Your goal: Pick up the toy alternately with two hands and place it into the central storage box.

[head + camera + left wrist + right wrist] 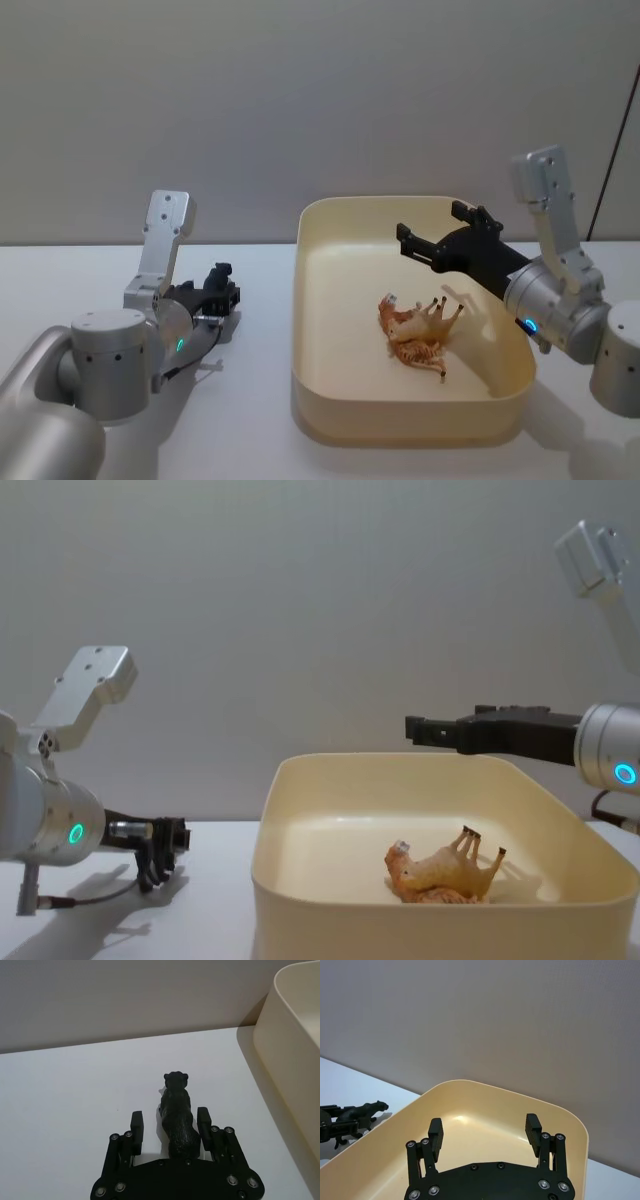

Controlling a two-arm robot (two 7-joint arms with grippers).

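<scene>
Black toy between the left jaws

Left gripper [169,1124] sat low on the table, fingers spread either side of a black toy animal [177,1117], not yet closed. Right gripper [485,1132] hung empty and open above the cream storage box [310,330], where tan toy animals [418,335] lay

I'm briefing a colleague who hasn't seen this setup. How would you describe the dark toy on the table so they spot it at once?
Start at the cream storage box on the white table. Outside it, on the robot's left, the left gripper sits low with its open fingers on either side of a small black animal figure. The toys in the box are orange and tan; this one is black.
</scene>
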